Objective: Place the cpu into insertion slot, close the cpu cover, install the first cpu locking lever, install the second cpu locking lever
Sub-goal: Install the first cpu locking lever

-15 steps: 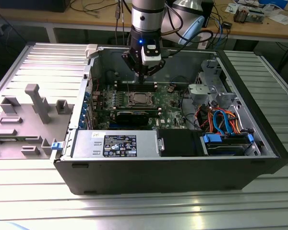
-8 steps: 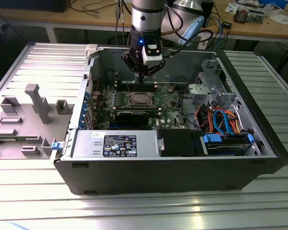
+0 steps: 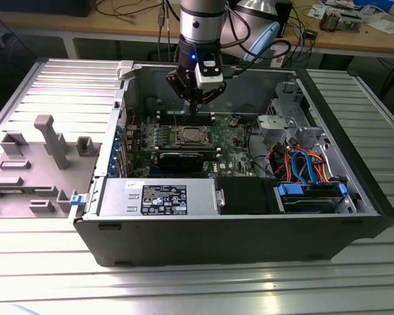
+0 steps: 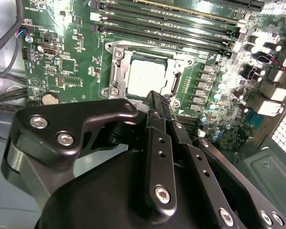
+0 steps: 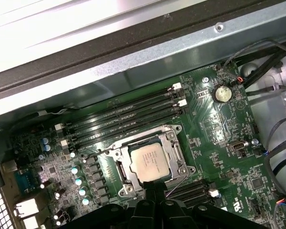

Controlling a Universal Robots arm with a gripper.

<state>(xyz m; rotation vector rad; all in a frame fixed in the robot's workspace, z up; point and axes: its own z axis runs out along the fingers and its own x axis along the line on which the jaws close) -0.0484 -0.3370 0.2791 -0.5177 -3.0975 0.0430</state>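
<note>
Ribbed metal table (image 3: 184, 289), a cluttered wooden workbench (image 3: 374, 41) behind, and an open black computer case (image 3: 236, 236) lying on the table. On the green motherboard (image 5: 214, 138), the cpu (image 5: 151, 162) lies flat in the insertion slot (image 5: 174, 149), a dull silver-grey square inside a bright metal rim. The black gripper (image 4: 159, 102) hangs above it, fingers pinched together, holding nothing.

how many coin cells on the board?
1. The coin cell sits on the motherboard just past the ends of the memory slots, at the exterior view's right of the cpu. The gripper covers part of the board, so another may be hidden.
</note>
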